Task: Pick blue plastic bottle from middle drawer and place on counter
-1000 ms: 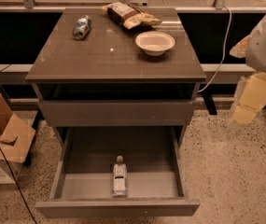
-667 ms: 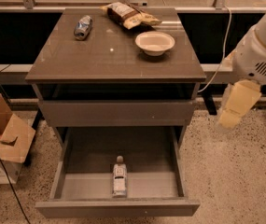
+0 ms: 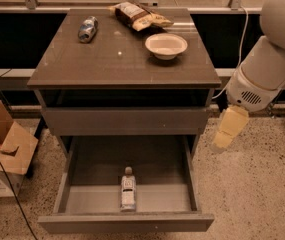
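Observation:
The blue plastic bottle (image 3: 128, 192) lies on the floor of the open middle drawer (image 3: 127, 223), near its front, with its white cap pointing to the back. The drawer is pulled out at the bottom of the grey cabinet. The counter (image 3: 117, 64) is the dark glossy top above it. My gripper (image 3: 223, 140) is a cream-coloured piece hanging from the white arm at the right. It sits just off the cabinet's right side, level with the drawer's back, above and to the right of the bottle. It holds nothing that I can see.
On the counter lie a blue-silver can (image 3: 87, 29) at the back left, a snack bag (image 3: 139, 15) at the back, and a white bowl (image 3: 166, 45) at the right. An open cardboard box (image 3: 7, 149) stands on the floor at the left.
My arm and gripper have moved left and downward, closer to the cabinet's right side. The bottle and the drawer have not moved.

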Controlling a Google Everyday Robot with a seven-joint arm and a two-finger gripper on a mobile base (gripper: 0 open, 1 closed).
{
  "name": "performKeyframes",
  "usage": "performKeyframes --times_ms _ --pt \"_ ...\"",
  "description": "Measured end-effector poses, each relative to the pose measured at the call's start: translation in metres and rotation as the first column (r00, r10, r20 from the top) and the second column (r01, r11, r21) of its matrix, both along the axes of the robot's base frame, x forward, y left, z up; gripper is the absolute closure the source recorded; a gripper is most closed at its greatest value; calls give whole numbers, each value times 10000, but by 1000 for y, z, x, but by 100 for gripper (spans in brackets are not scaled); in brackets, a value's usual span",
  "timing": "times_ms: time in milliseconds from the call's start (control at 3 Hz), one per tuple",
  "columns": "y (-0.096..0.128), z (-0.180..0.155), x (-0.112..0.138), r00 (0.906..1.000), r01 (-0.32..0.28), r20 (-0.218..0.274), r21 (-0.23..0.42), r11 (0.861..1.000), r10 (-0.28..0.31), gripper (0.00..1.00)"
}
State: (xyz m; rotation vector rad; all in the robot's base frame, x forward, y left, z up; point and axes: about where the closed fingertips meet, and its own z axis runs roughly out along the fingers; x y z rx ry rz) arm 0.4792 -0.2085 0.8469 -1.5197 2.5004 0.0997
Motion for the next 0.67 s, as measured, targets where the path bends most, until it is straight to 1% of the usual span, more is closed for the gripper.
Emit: performKeyframes --times_ms 333,667 --pt "0 -1 0 10000 23 -20 10 10000 -23 0" --pt "12 -19 2 9982 359 -479 35 9994 -357 0"
